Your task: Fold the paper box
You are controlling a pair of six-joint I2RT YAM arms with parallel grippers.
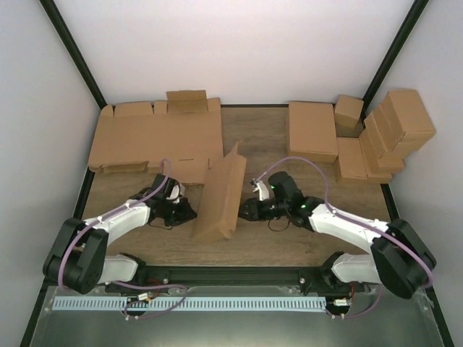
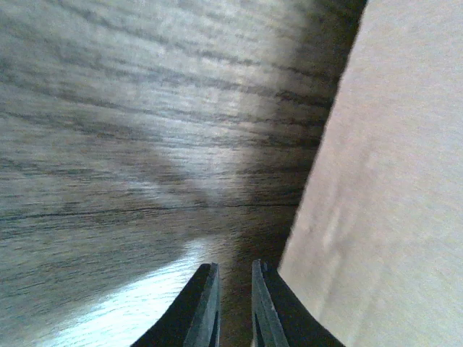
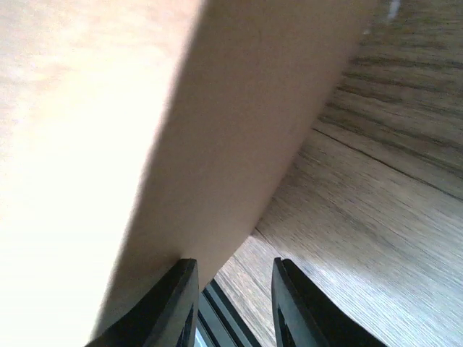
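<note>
The paper box (image 1: pixel 221 195), a brown cardboard piece partly folded, stands tilted on edge at the middle of the table. My left gripper (image 1: pixel 192 212) is low on the table just left of it. In the left wrist view the left gripper (image 2: pixel 235 266) has its jaws nearly together with only bare wood in the slit, and the box wall (image 2: pixel 391 181) rises to the right. My right gripper (image 1: pixel 244 210) is at the box's right side. There the right gripper (image 3: pixel 233 262) is partly open and empty, its left finger against the cardboard face (image 3: pixel 145 108).
Flat cardboard blanks (image 1: pixel 155 141) lie piled at the back left. Finished brown boxes (image 1: pixel 312 130) and a leaning stack of them (image 1: pixel 398 130) stand at the back right. A metal rail (image 1: pixel 217 303) runs along the near edge between the arm bases.
</note>
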